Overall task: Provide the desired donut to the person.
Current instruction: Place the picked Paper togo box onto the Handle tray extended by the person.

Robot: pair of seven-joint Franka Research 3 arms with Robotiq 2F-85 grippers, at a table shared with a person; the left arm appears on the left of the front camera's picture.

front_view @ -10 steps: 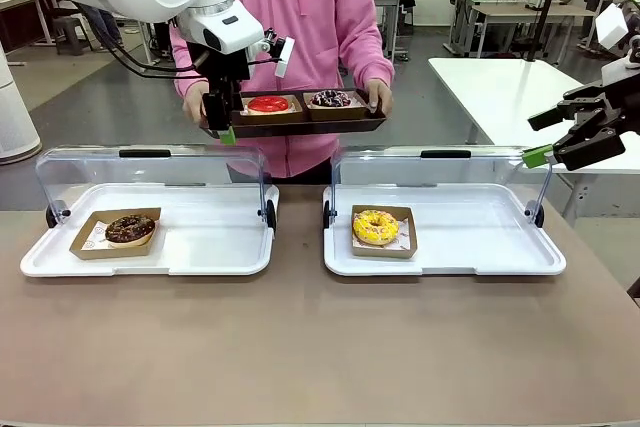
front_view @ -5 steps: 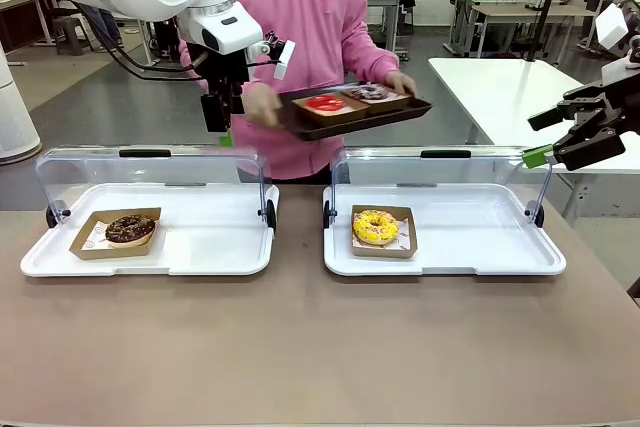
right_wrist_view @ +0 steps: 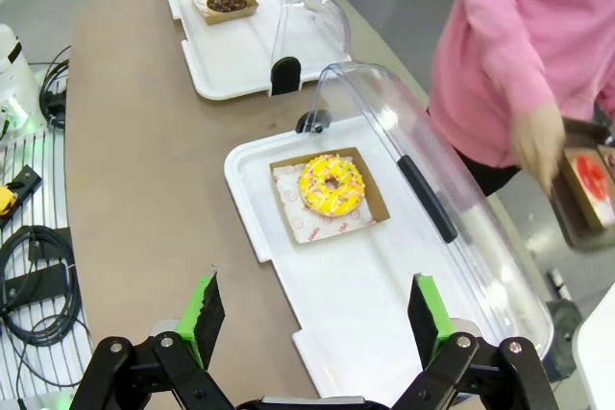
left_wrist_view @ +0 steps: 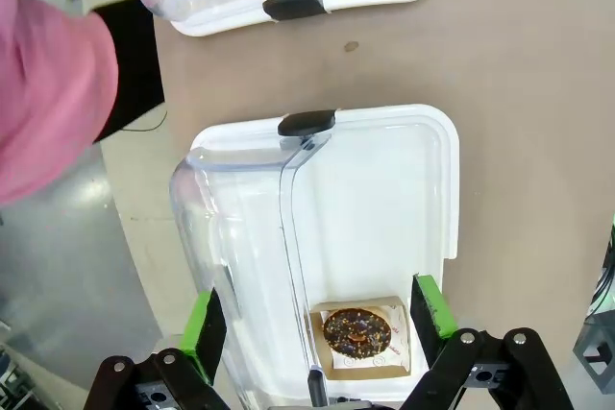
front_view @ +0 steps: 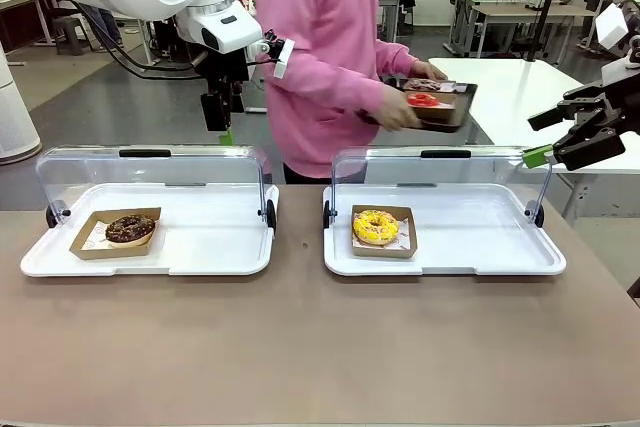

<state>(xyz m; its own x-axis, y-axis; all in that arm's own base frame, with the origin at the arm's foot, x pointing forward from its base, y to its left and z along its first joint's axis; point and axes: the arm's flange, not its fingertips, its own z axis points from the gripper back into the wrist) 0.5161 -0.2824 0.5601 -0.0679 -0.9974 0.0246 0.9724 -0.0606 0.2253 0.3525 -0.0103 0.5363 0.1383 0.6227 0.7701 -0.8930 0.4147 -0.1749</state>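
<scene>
We see the person [front_view: 325,57] at the far side of the table [front_view: 320,337], turned toward pic right, both hands on a dark tray [front_view: 445,112] w/ a red donut [front_view: 422,100] and a darker one behind it, held off to the right above the right case.

Left gripper [front_view: 222,117] hangs in the air above the rear edge of the left white tray [front_view: 200,247], jaws spread wide, nothing between them. In its wrist view the gripper [left_wrist_view: 312,324] looks straight down: chocolate sprinkled donut [left_wrist_view: 357,330] in its cardboard box lies directly below, between the green pads, well beneath them. Clear lid [left_wrist_view: 240,228] stands flipped up.

Right gripper [front_view: 560,147] sits at the far right, jaws apart & empty, off beside the right tray [front_view: 450,252]. From its wrist cam [right_wrist_view: 317,319] the yellow sprinkled donut [right_wrist_view: 332,184] lies ahead of the fingers, centred between them, lid open.
</scene>
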